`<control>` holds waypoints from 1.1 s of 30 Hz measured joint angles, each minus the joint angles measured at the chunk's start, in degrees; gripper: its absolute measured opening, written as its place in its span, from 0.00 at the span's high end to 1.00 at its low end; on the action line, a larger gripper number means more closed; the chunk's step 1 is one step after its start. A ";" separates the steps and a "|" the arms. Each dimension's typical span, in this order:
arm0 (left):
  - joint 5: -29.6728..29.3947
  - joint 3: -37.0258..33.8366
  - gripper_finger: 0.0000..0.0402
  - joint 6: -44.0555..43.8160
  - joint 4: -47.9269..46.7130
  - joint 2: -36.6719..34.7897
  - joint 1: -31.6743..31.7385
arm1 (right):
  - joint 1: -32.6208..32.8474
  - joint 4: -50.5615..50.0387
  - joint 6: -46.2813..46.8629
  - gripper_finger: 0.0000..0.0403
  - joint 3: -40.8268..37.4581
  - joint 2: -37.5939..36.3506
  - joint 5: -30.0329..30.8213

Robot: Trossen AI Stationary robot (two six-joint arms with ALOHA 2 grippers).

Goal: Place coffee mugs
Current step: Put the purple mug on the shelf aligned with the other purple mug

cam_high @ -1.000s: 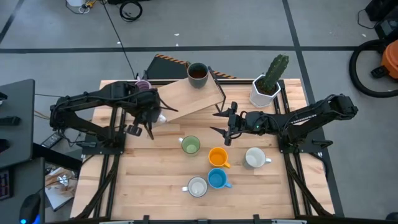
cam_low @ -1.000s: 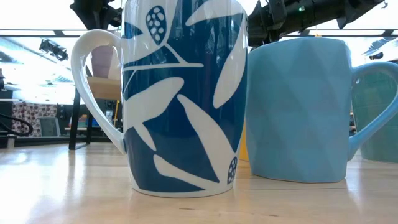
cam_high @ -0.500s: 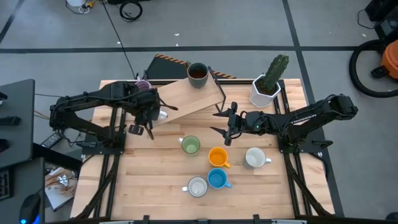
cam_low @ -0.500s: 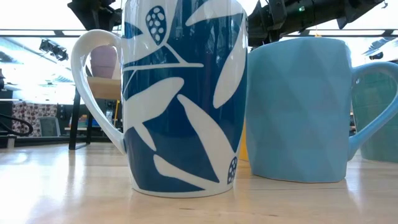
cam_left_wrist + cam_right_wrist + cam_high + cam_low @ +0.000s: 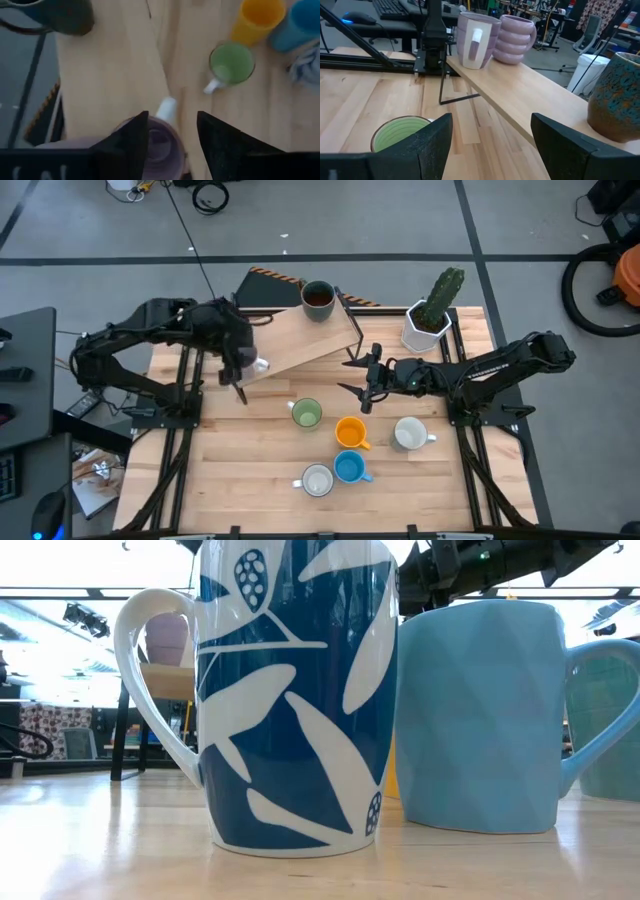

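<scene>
The purple mug (image 5: 475,40) is sitting on the raised shelf (image 5: 305,340) at the bench's ten o'clock. The left gripper (image 5: 172,137) is hovering above it, fingers released. Next likely calls for fetching the green mug (image 5: 306,414). The right gripper (image 5: 358,380) is waiting mid-bench, fingers spread.

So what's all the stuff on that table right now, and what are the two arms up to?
Purple mugs: two, side by side at the left end of the raised wooden shelf.
Dark brown mug: one, on the shelf's far end.
Green mug: one, on the table below the shelf.
Orange mug: one, mid-table.
Blue mug: one, at the near edge.
White mugs: two, one right of the orange, one left of the blue.
Cactus pot: one, white, far right corner.
Left pincer: open, above a purple mug.
Right pincer: open, above the table by the shelf's right end.
</scene>
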 joint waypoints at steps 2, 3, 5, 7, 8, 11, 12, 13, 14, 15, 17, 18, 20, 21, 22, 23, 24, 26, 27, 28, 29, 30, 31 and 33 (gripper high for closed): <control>0.45 -0.61 0.59 -0.67 0.71 -1.04 -2.33 | -0.52 0.54 -0.45 0.32 0.00 0.00 -0.31; 0.43 -1.10 0.60 -0.92 1.72 -1.81 -3.93 | -0.75 1.05 -0.91 0.32 0.00 0.00 -1.01; -0.23 -2.80 0.62 -2.08 4.34 -3.58 -6.93 | -1.20 2.21 -1.44 0.32 0.00 0.00 -2.85; -1.74 -6.28 0.64 -4.36 10.75 -6.38 -10.13 | -1.41 2.84 -1.02 0.32 0.00 0.00 -4.65; -2.90 -8.83 0.64 -5.69 14.73 -8.16 -11.86 | -1.52 3.06 -0.44 0.32 0.00 0.00 -5.10; -6.76 -17.85 0.65 -8.41 25.61 -12.27 -16.91 | -1.97 3.59 0.17 0.32 0.00 0.00 -5.66; -8.59 -20.93 0.65 -9.51 29.19 -13.01 -18.33 | -2.01 3.78 0.15 0.32 0.04 0.00 -5.66; -10.25 -23.76 0.65 -10.34 32.39 -13.56 -19.62 | -2.14 3.52 0.09 0.32 0.42 0.00 -5.64; -11.86 -26.45 0.65 -10.76 35.28 -14.00 -20.68 | -2.16 3.45 0.03 0.32 0.96 0.04 -5.54; -13.46 -28.72 0.65 -10.82 37.49 -14.25 -21.47 | -2.16 3.17 -0.06 0.32 1.72 0.04 -5.55; -16.11 -32.33 0.65 -10.96 41.59 -14.49 -22.62 | -2.16 1.25 -0.42 0.32 3.69 0.04 -5.60; -16.69 -34.09 0.65 -10.94 42.65 -14.54 -23.07 | -2.16 -0.48 -0.46 0.32 4.91 0.04 -5.60; -16.58 -38.15 0.65 -10.69 46.23 -14.52 -24.14 | -2.24 -3.65 -0.37 0.32 6.99 0.05 -5.59; -16.51 -40.42 0.65 -10.50 48.55 -14.55 -24.88 | -2.34 -4.44 -0.24 0.32 7.85 0.44 -5.57; -16.45 -42.78 0.65 -10.36 50.71 -14.76 -25.66 | -2.42 -4.82 -0.15 0.33 8.67 1.00 -5.55; -16.38 -45.26 0.65 -10.41 52.60 -14.97 -26.61 | -2.52 -5.34 -0.17 0.33 9.15 1.60 -5.56; -16.41 -47.55 0.65 -10.77 54.71 -15.04 -27.55 | -2.65 -5.50 -0.17 0.33 9.81 2.69 -5.51; -16.43 -51.59 0.65 -11.41 57.93 -14.93 -29.68 | -2.92 -5.45 -0.15 0.34 11.31 5.22 -5.74; -16.45 -53.39 0.65 -12.40 58.89 -14.93 -30.92 | -3.15 -5.55 -0.15 0.34 12.12 6.74 -5.82; -16.44 -54.86 0.65 -13.22 60.11 -14.82 -32.00 | -3.22 -5.54 -0.18 0.34 13.22 8.31 -5.94; -16.37 -56.26 0.65 -14.14 61.12 -14.78 -33.10 | -3.26 -5.78 -0.30 0.34 14.05 9.78 -5.99; -16.40 -57.47 0.65 -15.32 61.67 -14.80 -34.20 | -3.41 -5.80 -0.79 0.34 15.10 11.22 -5.99; -16.40 -58.56 0.65 -16.78 62.15 -14.80 -35.16 | -3.51 -5.81 -1.52 0.34 16.11 12.60 -5.99; -16.85 -60.16 0.65 -19.72 62.25 -14.80 -36.68 | -3.61 -5.75 -2.64 0.34 18.32 14.95 -5.99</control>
